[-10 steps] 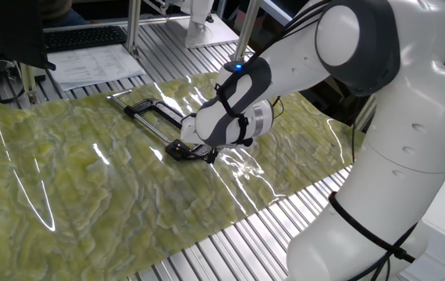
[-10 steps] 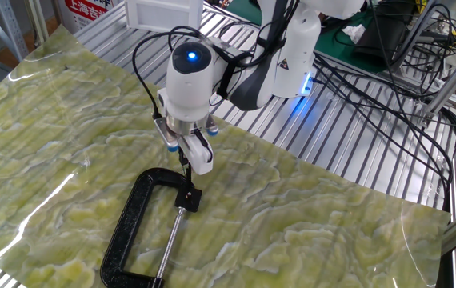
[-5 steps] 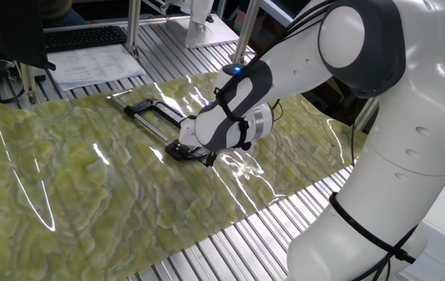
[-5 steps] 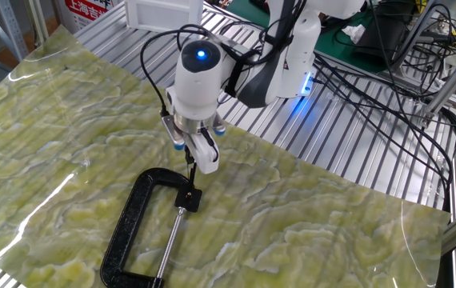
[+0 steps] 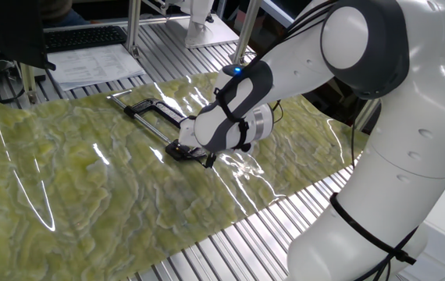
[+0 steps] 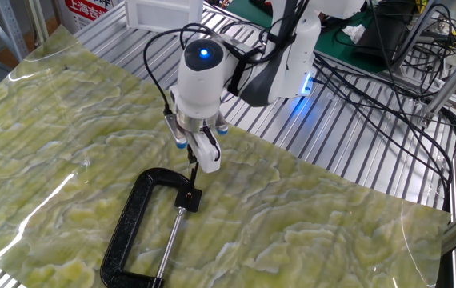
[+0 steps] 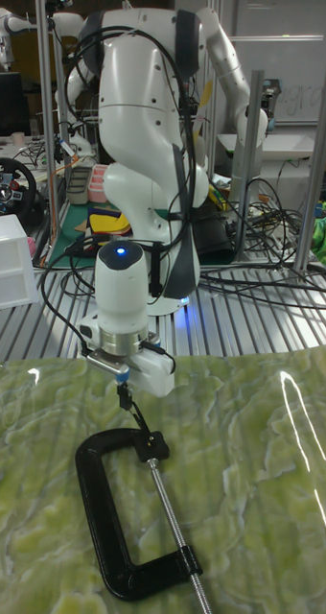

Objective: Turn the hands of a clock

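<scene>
One end effector (image 6: 191, 171) pinches narrowly above the C-clamp; I'd keep it centred over the screw head while twisting.

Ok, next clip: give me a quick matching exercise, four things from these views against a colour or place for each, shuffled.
Things:
1. C-clamp
2. threaded rod
3. end effector
4. table cover

Descriptions:
A. green marbled, glossy
B. black, lying flat
C. silver, spanning the clamp opening
D. poised over the clamp's upper jaw end

Pairs: 1-B, 2-C, 3-D, 4-A
</scene>
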Robot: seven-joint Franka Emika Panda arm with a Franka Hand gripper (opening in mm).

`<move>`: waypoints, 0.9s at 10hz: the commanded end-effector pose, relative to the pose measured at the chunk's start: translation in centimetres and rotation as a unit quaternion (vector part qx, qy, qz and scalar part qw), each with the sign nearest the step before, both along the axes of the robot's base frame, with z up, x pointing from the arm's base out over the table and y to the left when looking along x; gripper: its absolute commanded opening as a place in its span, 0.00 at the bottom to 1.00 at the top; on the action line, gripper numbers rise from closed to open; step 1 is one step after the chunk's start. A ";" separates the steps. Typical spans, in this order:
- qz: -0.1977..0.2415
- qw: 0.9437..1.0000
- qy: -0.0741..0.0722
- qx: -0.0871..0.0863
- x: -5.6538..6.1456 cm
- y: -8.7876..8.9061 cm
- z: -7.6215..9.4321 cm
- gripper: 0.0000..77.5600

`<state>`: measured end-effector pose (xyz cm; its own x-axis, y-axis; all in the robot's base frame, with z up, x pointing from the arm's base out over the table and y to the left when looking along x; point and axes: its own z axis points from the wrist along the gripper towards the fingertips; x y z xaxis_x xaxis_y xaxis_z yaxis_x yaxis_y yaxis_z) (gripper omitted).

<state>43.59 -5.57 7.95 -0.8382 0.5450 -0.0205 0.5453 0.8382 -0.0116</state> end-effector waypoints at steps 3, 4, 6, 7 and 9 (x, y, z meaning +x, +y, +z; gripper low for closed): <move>-0.004 1.000 -0.002 0.010 0.1 0.0 -0.1 0.00; -0.006 1.000 -0.001 0.011 0.1 0.0 -0.1 0.00; -0.007 1.000 -0.001 0.016 -0.1 0.0 -0.1 0.00; -0.007 1.000 0.000 0.015 -0.2 -0.1 -0.1 0.00; -0.002 1.000 0.003 0.014 -0.2 -0.1 -0.1 0.00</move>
<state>43.30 -5.62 7.75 -0.8374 0.5466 0.0004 0.5466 0.8374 0.0083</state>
